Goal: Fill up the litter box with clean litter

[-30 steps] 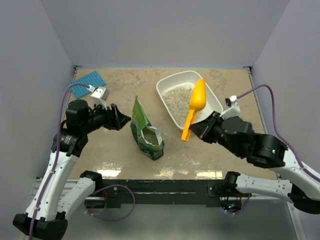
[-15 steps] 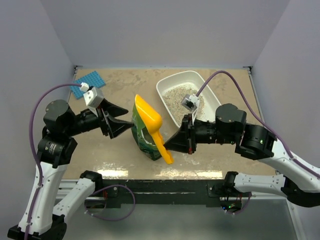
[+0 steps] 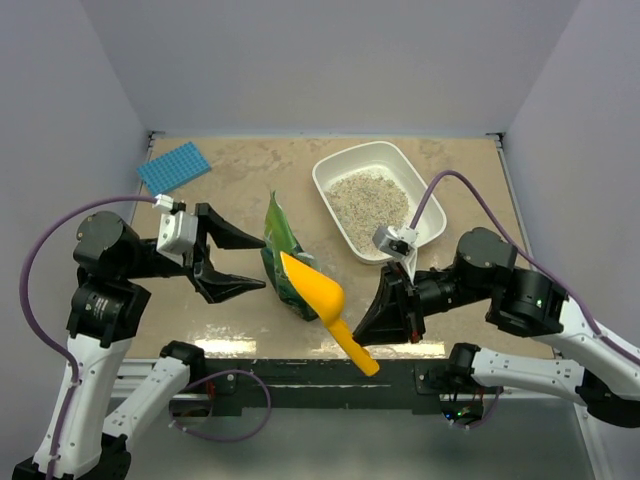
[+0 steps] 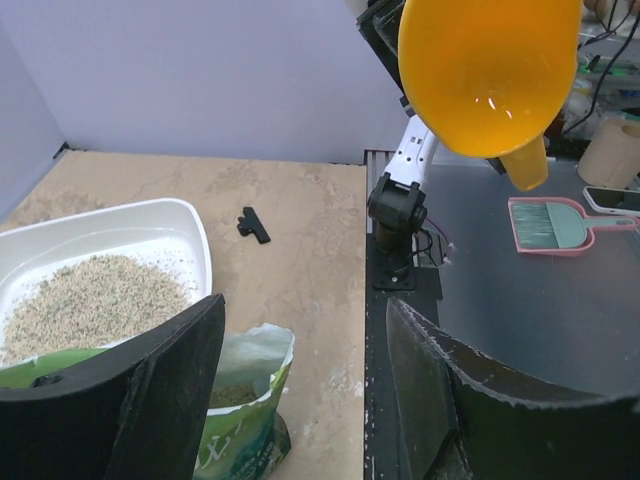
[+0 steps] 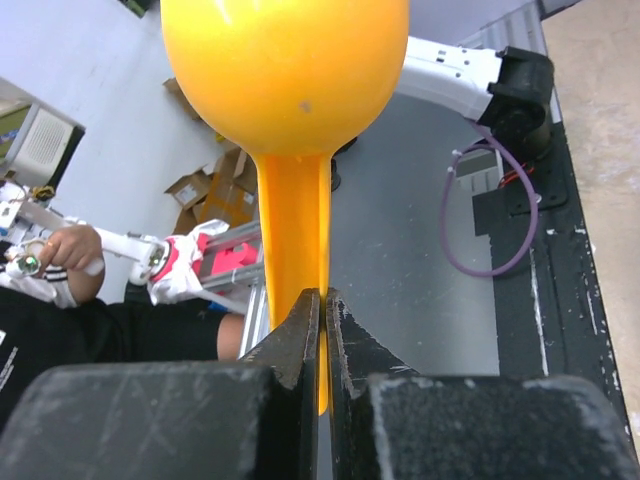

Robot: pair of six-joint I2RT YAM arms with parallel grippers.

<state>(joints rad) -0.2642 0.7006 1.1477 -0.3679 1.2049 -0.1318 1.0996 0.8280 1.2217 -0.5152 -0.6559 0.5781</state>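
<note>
The right tool [image 5: 322,300] is clenched on the handle of the orange scoop [image 3: 318,295], its 2 fingers pinching it tight, with the bowl held in the air near the green litter bag [image 3: 280,235]. The left tool [image 3: 258,262] gapes wide just beside the bag, touching nothing. The clean litter [image 3: 368,200] lies in the white litter box [image 3: 372,147] at the table's [image 3: 240,170] back right.

Left claw [image 4: 305,330] spread wide, black fingers [image 4: 150,400] filling the bottom edge; green bag [image 4: 245,420] low between them, top open, against the finger on the box side; litter box [image 4: 195,250] far left on the tabletop [image 4: 300,270], clean litter [image 4: 90,300] covering its floor; orange scoop [image 4: 490,70] up top right, bowl facing the camera, empty; small black clip [image 4: 253,224] just beside the box; pink dustpan [image 4: 550,222] off the tabletop, right side.
</note>
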